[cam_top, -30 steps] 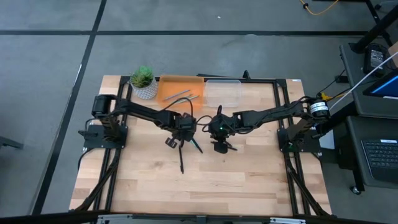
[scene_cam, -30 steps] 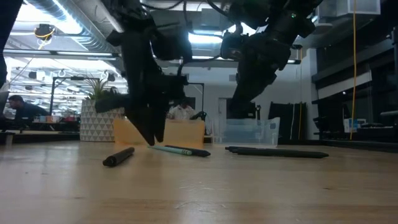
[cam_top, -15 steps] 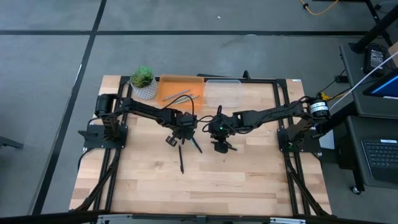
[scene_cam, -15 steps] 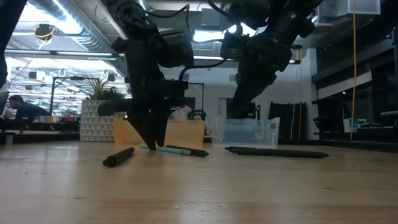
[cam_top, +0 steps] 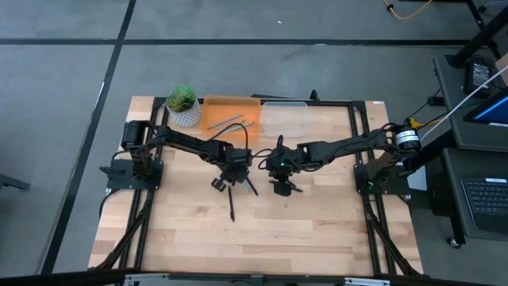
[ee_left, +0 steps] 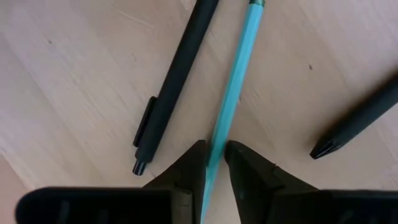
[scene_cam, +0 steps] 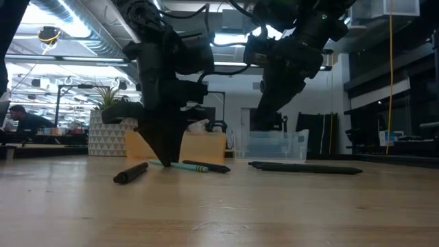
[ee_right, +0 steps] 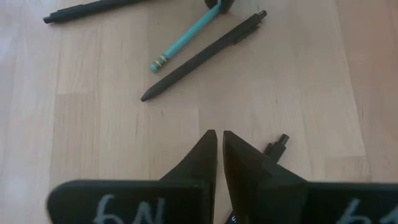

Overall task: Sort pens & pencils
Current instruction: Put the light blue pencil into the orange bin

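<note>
- The plant (cam_top: 182,99) stands at the tabletop's (cam_top: 317,230) far left corner. Beside it is the orange tray (cam_top: 232,106), with two grey sticks (cam_top: 230,121) already in it, then a clear bin (cam_top: 284,119).
- The left tool (ee_left: 212,163) is down at the tabletop near the middle, its fingers (ee_left: 190,167) nearly together on either side of a blue pencil (ee_left: 233,84) (contact looks made, but the pencil lies flat, not yet lifted).
- A black pen (ee_left: 176,78) lies just beside the pencil, and another dark tip (ee_left: 357,121) lies apart on its other side.
- One more pen (cam_top: 231,205) lies nearer the front edge.
- To do this pick well, I judge the fingers should finish pinching before any lift, then rise straight up so the neighbouring pen is not dragged. The grip sits towards one end, so the pencil may tilt; carry it slowly.
- The right tool (ee_right: 219,146) hovers right of centre, fingers almost closed and holding nothing, above a black pen.
- A long pen (scene_cam: 305,167) lies on the low view's right.
</note>
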You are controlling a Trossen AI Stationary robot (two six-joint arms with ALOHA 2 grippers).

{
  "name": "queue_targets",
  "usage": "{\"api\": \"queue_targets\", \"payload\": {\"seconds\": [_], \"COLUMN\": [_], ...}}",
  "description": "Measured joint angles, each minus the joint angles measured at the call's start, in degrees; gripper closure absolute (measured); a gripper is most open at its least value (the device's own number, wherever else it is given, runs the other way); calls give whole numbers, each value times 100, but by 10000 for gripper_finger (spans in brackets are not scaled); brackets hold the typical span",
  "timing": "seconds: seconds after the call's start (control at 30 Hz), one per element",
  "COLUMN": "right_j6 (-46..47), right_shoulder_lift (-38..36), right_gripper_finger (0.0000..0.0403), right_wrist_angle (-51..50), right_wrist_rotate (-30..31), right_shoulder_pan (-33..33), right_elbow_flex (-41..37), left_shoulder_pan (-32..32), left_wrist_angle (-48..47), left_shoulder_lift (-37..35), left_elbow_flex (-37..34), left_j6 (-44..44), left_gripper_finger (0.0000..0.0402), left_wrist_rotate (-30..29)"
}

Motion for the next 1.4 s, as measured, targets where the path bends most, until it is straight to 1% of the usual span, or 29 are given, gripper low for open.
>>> {"api": "queue_targets", "payload": {"seconds": [0.23,0.47,0.73,0.83,1.07,1.23,1.4], "right_j6": [124,131,137,139,139,136,139], "right_shoulder_lift": [0,0,0,0,0,0,0], "right_gripper_finger": [373,373,373,373,373,373,373], "right_wrist_angle": [-9,-7,0,0,0,0,-16], "right_wrist_rotate": [-79,-96,-96,-96,-94,-94,-94], "right_shoulder_pan": [38,66,66,66,66,66,66], "right_elbow_flex": [0,0,0,0,0,0,0], "left_shoulder_pan": [-4,-7,-11,-11,-11,-9,-8], "left_wrist_angle": [-45,-44,-73,-73,-83,-161,-434], "left_shoulder_lift": [273,290,287,287,287,281,321], "left_elbow_flex": [44,42,42,42,42,54,269], "left_j6": [-90,-128,-151,-164,-253,-287,-411], "left_gripper_finger": [334,335,373,380,377,382,377], "left_wrist_rotate": [-101,-158,-193,-205,-219,-230,-280]}}
